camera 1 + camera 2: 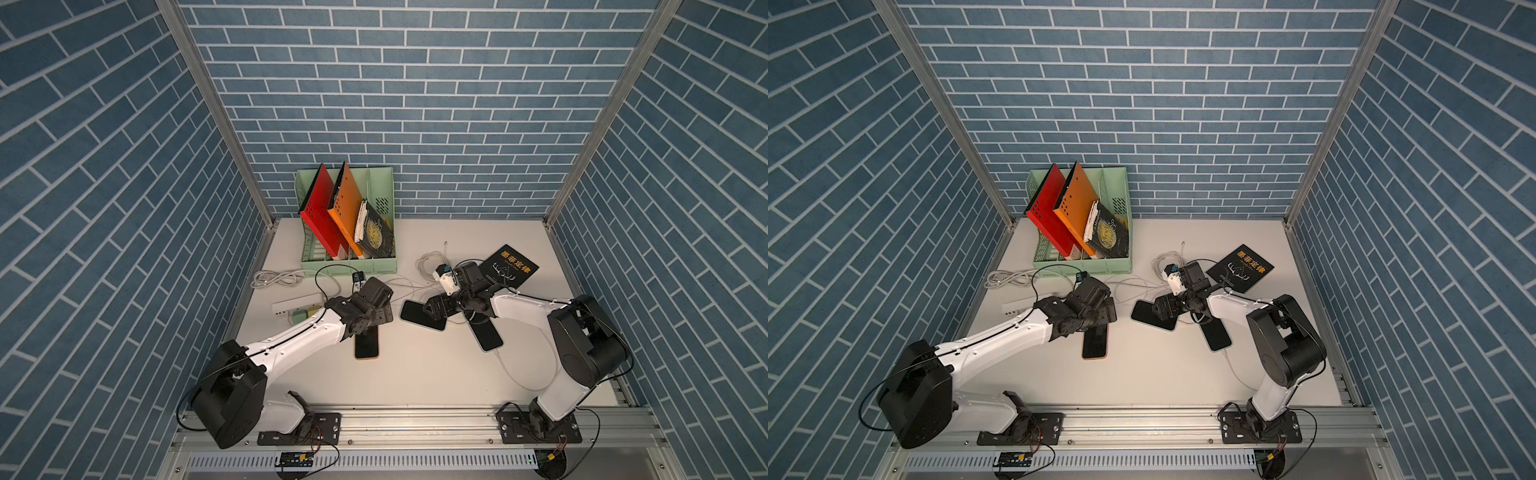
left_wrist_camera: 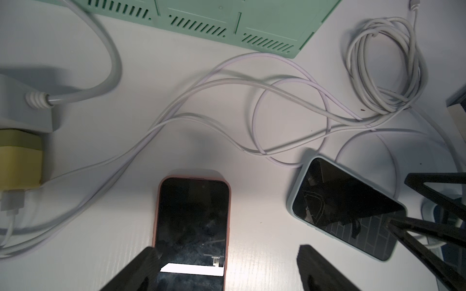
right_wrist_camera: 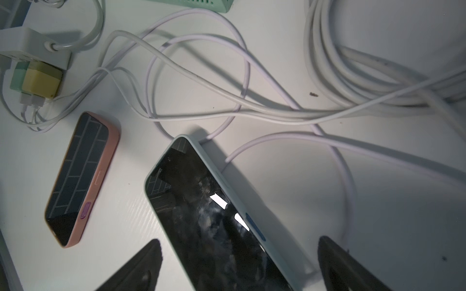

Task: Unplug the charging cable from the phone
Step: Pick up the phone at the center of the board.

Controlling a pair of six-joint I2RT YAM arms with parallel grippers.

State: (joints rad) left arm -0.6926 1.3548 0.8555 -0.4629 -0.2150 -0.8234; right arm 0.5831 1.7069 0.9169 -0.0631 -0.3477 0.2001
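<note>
Black fingers (image 3: 143,264) of the right gripper (image 3: 239,240) stand spread wide, straddling the phone (image 3: 214,214) without clasping it. It lies flat mid-table: dark glossy screen up, pale green case, blue side button. A lilac charging cable (image 3: 352,186) loops just beside it; its plug end is hidden. Left gripper (image 2: 228,248), also spread, straddles a pink-cased phone (image 2: 191,221) nearby.
</note>
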